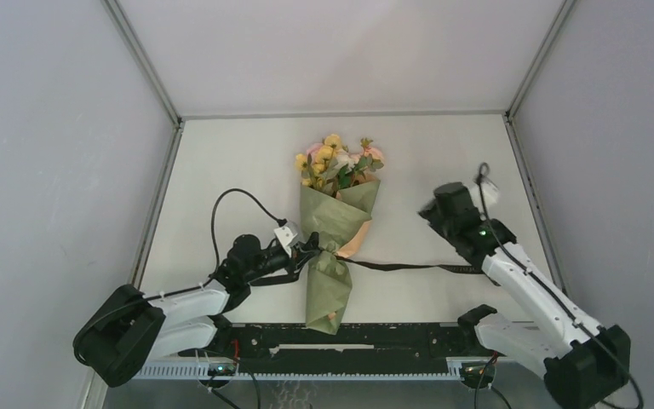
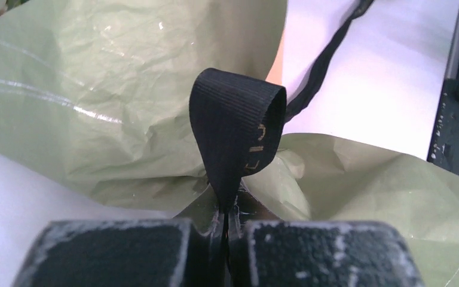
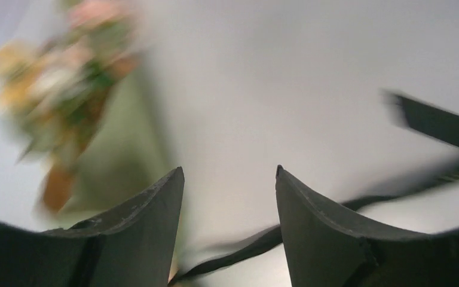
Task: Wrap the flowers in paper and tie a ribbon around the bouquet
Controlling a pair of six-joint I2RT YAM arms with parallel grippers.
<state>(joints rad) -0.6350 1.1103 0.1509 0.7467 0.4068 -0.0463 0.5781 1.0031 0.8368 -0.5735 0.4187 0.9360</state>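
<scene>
The bouquet lies mid-table: olive-green paper [image 1: 334,220] pinched at a waist, with the yellow, pink and cream flowers [image 1: 338,160] at its far end. The black ribbon [image 1: 409,267] runs from the waist to the right across the table. My left gripper [image 1: 308,252] sits at the waist's left side, shut on a folded loop of ribbon [image 2: 236,122] right against the crinkled paper [image 2: 89,89]. My right gripper [image 1: 430,215] hovers right of the bouquet, open [image 3: 228,172] with nothing between its fingers. The ribbon [image 3: 257,242] lies on the table beneath it. The blurred flowers [image 3: 54,78] show at left.
Grey enclosure walls border the white table [image 1: 443,153] on the left, far and right sides. A black rail [image 1: 392,337] runs along the near edge between the arm bases. A black cable [image 1: 230,204] arcs above the left arm. A dark bar [image 3: 442,124] shows at the right of the right wrist view.
</scene>
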